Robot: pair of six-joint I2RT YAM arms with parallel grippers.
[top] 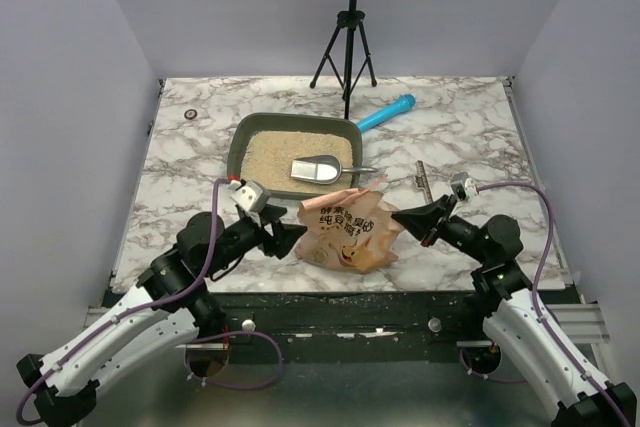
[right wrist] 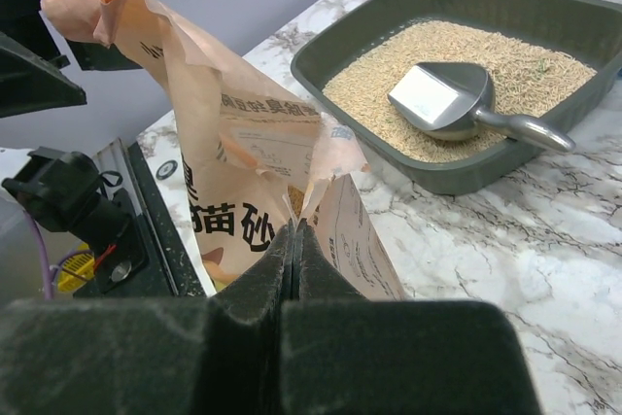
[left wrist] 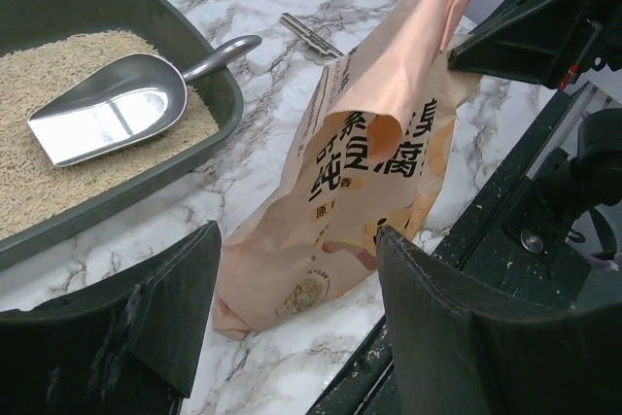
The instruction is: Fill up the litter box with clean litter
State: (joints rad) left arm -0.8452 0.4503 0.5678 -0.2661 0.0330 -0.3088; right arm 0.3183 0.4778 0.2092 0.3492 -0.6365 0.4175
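Two dark Chinese characters, apparently 猫砂, are showing on the orange-pink bag [right wrist: 243, 172] in the right wrist view; creases are hiding most of the other print. The right gripper [right wrist: 294, 232] is pinching the bag's edge, fingers pressed together. The left gripper [left wrist: 296, 240] is open beside the bag's end, contact unclear. The litter box [top: 240, 142] is sitting just behind the bag, clean litter [top: 270, 155] covering its floor and a silver scoop [top: 318, 169] lying on top.

The scoop [top: 318, 169] lay on the clean litter [top: 268, 154] in the litter box [top: 239, 143], the bag [top: 345, 232] stood just before its near edge, and the tube [top: 386, 113] lay behind its right corner.
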